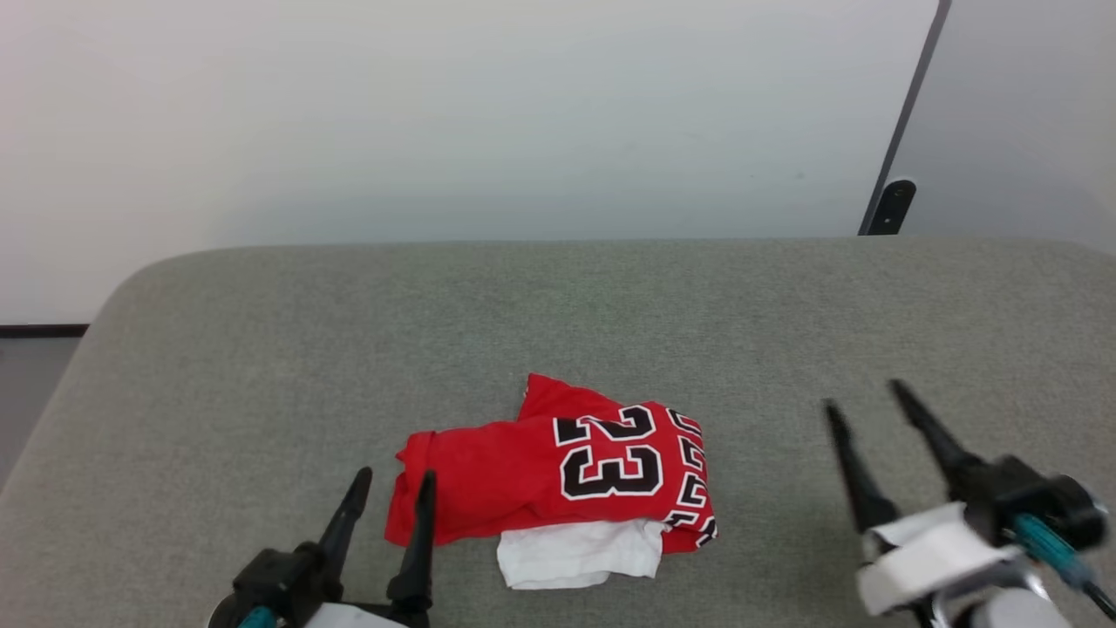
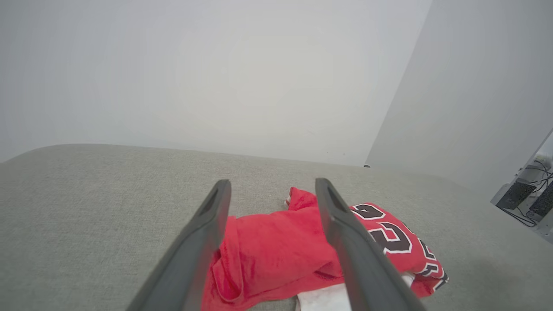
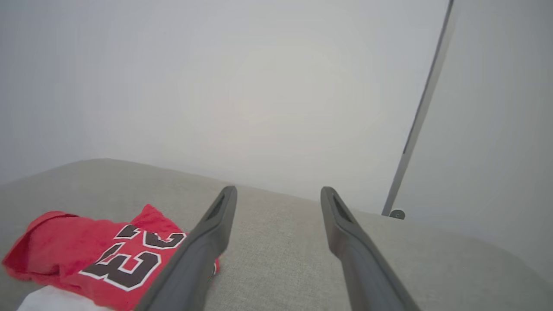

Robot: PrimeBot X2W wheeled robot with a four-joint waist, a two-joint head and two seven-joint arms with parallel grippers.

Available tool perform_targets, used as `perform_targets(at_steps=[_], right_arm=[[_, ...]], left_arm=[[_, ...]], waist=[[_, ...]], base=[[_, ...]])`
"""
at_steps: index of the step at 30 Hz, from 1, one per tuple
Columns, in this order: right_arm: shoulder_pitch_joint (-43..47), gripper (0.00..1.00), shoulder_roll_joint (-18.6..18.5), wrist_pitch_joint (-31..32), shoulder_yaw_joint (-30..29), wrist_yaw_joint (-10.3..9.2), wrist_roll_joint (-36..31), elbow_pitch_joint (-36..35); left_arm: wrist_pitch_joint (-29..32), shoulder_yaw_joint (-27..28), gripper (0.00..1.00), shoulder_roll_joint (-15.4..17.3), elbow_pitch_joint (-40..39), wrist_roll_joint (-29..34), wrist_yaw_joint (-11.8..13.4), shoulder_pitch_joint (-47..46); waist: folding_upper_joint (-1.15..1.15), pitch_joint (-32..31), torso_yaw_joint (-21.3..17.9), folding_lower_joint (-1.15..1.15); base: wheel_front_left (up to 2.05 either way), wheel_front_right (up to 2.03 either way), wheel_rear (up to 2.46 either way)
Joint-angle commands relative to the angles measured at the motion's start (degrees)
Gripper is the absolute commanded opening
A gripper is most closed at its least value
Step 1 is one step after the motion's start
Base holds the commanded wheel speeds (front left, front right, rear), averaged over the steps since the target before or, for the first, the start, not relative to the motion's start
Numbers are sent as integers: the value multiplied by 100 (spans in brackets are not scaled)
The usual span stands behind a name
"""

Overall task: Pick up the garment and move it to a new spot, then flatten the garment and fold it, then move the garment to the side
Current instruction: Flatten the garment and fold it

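Red cloth garment [image 1: 558, 471] lies crumpled on the grey woven tabletop [image 1: 261, 349], white sleeve [image 1: 575, 554] poking out; my left pincer [image 1: 394, 477] and right pincer [image 1: 861, 395] gape empty. Left wrist: tapered fingers [image 2: 203, 242] frame its folds. Right wrist: it lies leftward.

You can read a big black 23 with white edges on the red garment [image 1: 488, 480], the same 23 looks sideways in the right wrist view, more black marks sit at its folded edge, too bent to read
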Motion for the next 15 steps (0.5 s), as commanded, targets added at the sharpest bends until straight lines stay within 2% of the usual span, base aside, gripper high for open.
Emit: perform_targets(at_steps=[1, 8, 15], right_arm=[[117, 100, 21, -20, -125, -8, -90, -89], [832, 100, 278, -24, -1078, -8, -203, -591], [1110, 100, 268, -25, -1303, -8, -240, -840]], left_arm=[[2, 29, 100, 8, -43, 64, -9, 78], [2, 192, 100, 26, -215, 184, -22, 298], [2, 132, 100, 55, -329, 249, -23, 385]], waist=[[0, 5, -24, 0], [0, 23, -149, 0], [0, 65, -260, 0]], base=[[0, 0, 0], [0, 0, 0], [0, 0, 0]])
